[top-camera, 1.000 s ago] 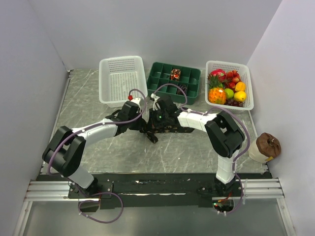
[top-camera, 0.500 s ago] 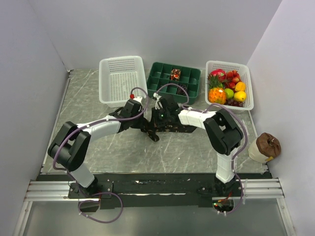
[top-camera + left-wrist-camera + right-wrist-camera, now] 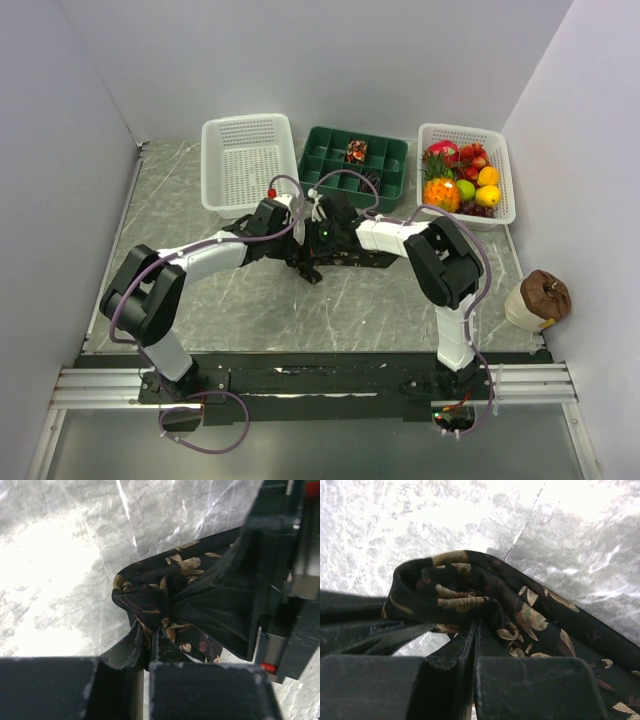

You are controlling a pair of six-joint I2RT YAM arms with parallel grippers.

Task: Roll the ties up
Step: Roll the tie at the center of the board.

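Note:
A black-brown tie (image 3: 318,262) with tan leaf pattern lies mid-table, partly rolled into a coil. In the right wrist view the coil (image 3: 445,592) sits just above my right gripper (image 3: 476,625), which is shut on the tie's fabric. In the left wrist view my left gripper (image 3: 148,630) is shut on the bunched coil (image 3: 147,597) from the other side. Both grippers (image 3: 300,255) (image 3: 322,250) meet over the tie in the top view. A reddish rolled tie (image 3: 356,152) and a dark one (image 3: 371,178) sit in the green tray (image 3: 325,160).
A white empty basket (image 3: 246,160) stands at the back left. A white basket of toy fruit (image 3: 500,180) stands at the back right. A brown-topped jar (image 3: 540,298) sits at the right edge.
The left arm's elbow has shifted slightly toward the back and right. Both grippers stay together on the tie at mid-table.

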